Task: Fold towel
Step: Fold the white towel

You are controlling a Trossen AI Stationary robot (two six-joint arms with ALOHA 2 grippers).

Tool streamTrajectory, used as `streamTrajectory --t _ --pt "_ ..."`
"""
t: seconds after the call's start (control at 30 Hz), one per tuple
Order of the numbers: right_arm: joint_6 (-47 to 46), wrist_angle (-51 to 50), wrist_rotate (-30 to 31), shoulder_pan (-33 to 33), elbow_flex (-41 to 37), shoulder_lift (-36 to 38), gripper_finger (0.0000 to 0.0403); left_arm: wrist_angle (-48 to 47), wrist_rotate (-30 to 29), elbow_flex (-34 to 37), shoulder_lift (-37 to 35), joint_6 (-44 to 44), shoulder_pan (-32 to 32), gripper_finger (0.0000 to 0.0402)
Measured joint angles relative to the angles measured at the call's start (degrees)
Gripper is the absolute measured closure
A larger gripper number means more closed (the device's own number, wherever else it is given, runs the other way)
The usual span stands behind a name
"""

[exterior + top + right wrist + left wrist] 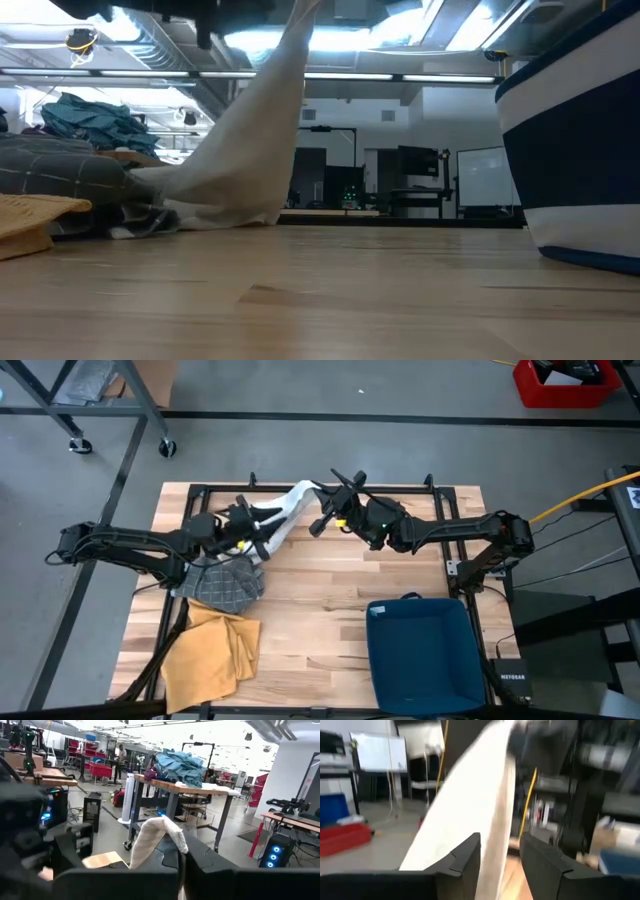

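A white towel [288, 506] is raised between the two grippers over the far half of the table. In the low view the white towel [262, 130] hangs as a broad sheet, and its lower end [215, 212] lies on the table beside a grey checked towel [60, 175]. My right gripper [325, 510] is shut on the towel's top. My left gripper [247, 525] is partly open around it lower down, nearer the table's left side. My left gripper has a long edge of the white towel [496, 845] between its two fingers [465, 857]. The cloth runs up and away from them in a loose, curved band. One layer or several, I cannot tell. My right gripper pinches a bunched end of the white towel [155, 837], which sticks out past its shut fingers [200, 865] as a rounded tuft. This end is lifted clear of the table, and the rest hangs below toward the left gripper.
The grey checked towel [226, 581] and a yellow towel [210, 648] lie crumpled near the table's left near corner. A dark blue bin [420, 652] stands at the right near side. Bare wood [320, 590] lies between them.
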State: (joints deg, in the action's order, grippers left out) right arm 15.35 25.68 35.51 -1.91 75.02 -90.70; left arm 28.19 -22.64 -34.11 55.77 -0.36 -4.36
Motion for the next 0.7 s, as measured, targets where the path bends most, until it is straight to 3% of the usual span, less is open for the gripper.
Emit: streamTrajectory --t 0.27,0.37,0.53,0.7 --pt "0.2 -0.3 -0.1 0.0 0.0 0.0 0.0400 -17.4 -0.3 0.0 0.0 4.1 0.0 0.0270" --pt "0.2 -0.3 0.0 0.0 0.0 0.0 0.0400 -22.9 -3.4 0.0 0.1 5.3 0.0 0.0270" --pt "0.2 -1.9 -0.1 0.0 0.0 0.0 0.0401 -27.0 -9.0 0.0 0.1 5.3 0.0 0.0270" --pt "0.2 -5.2 -0.1 0.0 0.0 0.6 0.0401 -31.6 -9.8 0.0 0.0 5.3 0.0 0.0270"
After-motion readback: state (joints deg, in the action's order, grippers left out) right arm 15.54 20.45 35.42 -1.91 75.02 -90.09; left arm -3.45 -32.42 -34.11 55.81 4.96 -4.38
